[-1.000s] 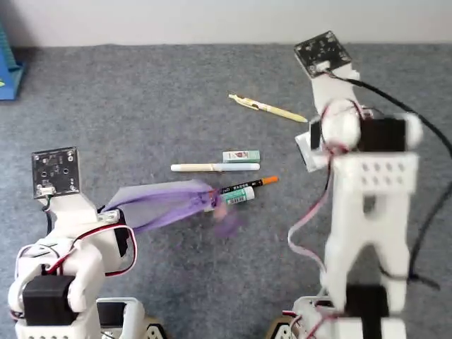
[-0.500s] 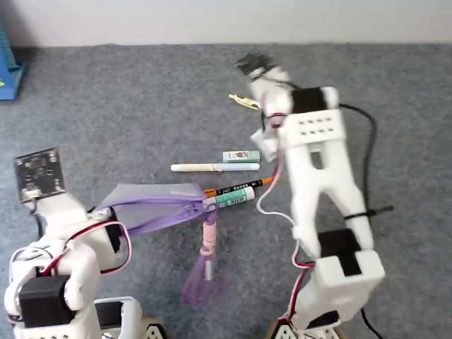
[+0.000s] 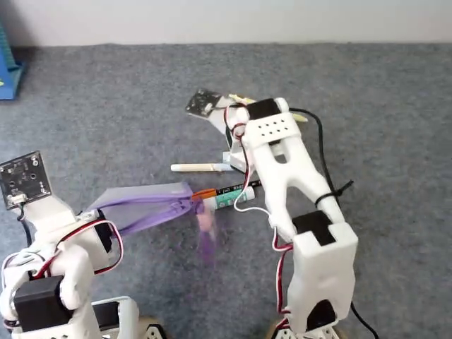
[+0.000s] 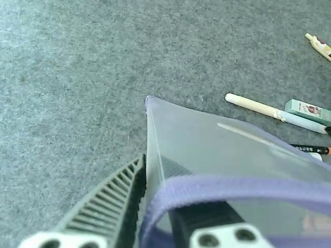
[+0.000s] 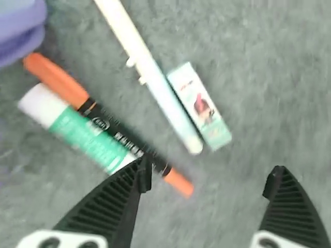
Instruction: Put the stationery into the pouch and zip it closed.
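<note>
My left gripper (image 3: 107, 215) is shut on one end of the translucent purple pouch (image 3: 152, 205), whose edge sits between the ribbed fingers (image 4: 116, 206). The pouch (image 4: 222, 155) is held off the carpet, and its zip tassel (image 3: 206, 236) dangles at the far end. By that end lie an orange-and-black pen (image 3: 227, 190) and a green glue stick (image 3: 231, 200). A white pen (image 3: 200, 167) lies just beyond them. My right gripper (image 5: 209, 173) hangs open above the white pen (image 5: 150, 67), a small mint eraser box (image 5: 202, 107), the orange-and-black pen (image 5: 106, 126) and the glue stick (image 5: 77, 135).
A yellow pen (image 3: 242, 98) lies farther back, mostly hidden by the right arm. A blue object (image 3: 7, 67) sits at the far left edge. Grey carpet covers the whole table, with free room at the back left and on the right.
The right arm has swung left and come down over the pens and eraser. The left arm has shifted slightly left with the pouch, and the tassel has been swinging.
</note>
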`<state>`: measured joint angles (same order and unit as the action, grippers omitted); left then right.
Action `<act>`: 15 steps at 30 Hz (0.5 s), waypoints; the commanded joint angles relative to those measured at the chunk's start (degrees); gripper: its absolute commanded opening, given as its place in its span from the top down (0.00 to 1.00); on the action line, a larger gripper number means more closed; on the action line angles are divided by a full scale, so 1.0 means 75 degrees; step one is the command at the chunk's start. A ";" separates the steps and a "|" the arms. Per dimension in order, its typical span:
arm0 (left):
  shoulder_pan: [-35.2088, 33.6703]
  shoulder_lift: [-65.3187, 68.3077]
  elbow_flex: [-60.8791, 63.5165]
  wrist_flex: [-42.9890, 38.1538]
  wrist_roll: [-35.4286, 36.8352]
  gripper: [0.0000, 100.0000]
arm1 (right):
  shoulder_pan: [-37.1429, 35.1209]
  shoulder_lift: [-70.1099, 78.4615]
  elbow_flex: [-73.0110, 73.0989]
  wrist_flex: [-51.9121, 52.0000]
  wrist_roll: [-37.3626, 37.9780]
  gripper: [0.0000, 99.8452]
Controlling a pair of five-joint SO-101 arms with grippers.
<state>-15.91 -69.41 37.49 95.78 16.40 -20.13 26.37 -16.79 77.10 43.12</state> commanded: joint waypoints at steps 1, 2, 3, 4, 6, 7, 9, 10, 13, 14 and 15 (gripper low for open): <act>-0.0059 0.0082 -0.0404 0.0035 0.0117 0.96 | -0.0240 0.0240 -0.0328 -0.0592 0.0199 0.66; -0.0070 0.0082 -0.0404 0.0035 0.0117 0.96 | -0.0275 0.0369 -0.0328 -0.0744 0.0199 0.66; -0.0070 0.0082 -0.0404 0.0035 0.0117 0.96 | -0.0299 0.0522 -0.0328 -0.0920 0.0199 0.66; -0.0070 0.0082 -0.0404 0.0035 0.0117 0.96 | -0.0334 0.0662 -0.0328 -0.1108 0.0199 0.66; -0.0070 0.0070 -0.0404 0.0035 0.0117 0.96 | -0.0358 0.0920 -0.0328 -0.1401 0.0199 0.66; -0.0070 0.0070 -0.0393 0.0035 0.0117 0.96 | -0.0369 0.1037 -0.0328 -0.1471 0.0199 0.66; -0.0070 0.0070 -0.0393 0.0035 0.0117 0.96 | -0.0369 0.1237 -0.0375 -0.1471 0.0211 0.66; -0.0070 0.0070 -0.0393 0.0035 0.0117 0.96 | -0.0358 0.1330 -0.0481 -0.1401 0.0211 0.66; -0.0070 0.0070 -0.0393 0.0035 0.0117 0.96 | -0.0299 0.1659 -0.1102 -0.0885 0.0352 0.75; -0.0070 0.0070 -0.0393 0.0035 0.0117 0.96 | -0.0264 0.1776 -0.1348 -0.0604 0.0598 0.80; -0.0070 0.0070 -0.0393 0.0035 0.0117 0.96 | -0.0240 0.1905 -0.1606 -0.0299 0.0903 0.84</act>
<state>-15.91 -69.41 37.49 95.78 16.57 -22.51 40.18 -22.24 70.07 45.67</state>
